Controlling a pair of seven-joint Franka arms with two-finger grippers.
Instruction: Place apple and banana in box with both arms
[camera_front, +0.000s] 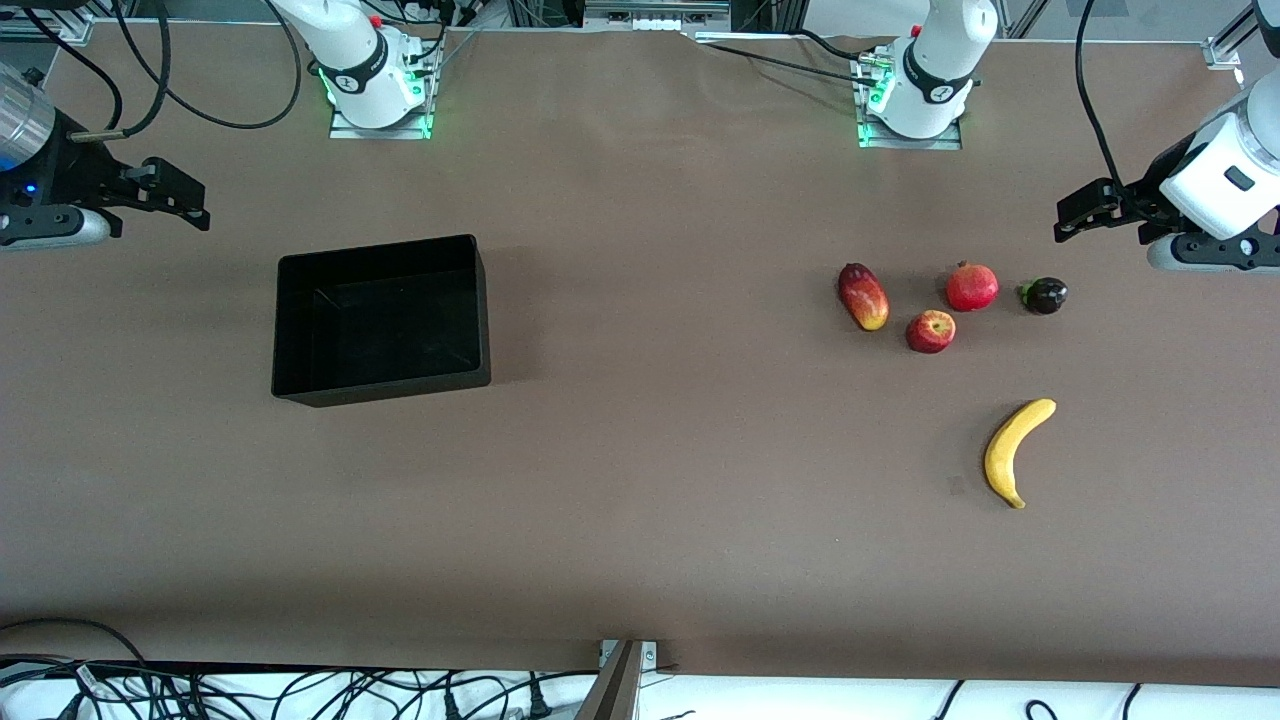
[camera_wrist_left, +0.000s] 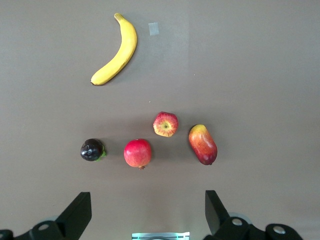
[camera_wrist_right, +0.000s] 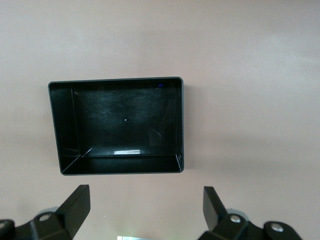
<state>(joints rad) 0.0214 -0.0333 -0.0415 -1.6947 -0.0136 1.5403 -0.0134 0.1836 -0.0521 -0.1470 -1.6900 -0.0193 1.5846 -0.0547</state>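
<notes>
Nothing is packed yet: the right gripper (camera_front: 185, 200) hangs spread and unladen at its table end, the box (camera_front: 285, 330) looks empty, and apple (camera_front: 930, 331) and banana (camera_front: 1015, 450) lie near the spread, idle left gripper (camera_front: 1085, 212).

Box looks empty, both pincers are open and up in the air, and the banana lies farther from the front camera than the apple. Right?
Not quite. The front view shows the banana nearer to that camera than the apple. The rest holds: the box is empty, and the left pincer and right pincer are open in the air.
</notes>
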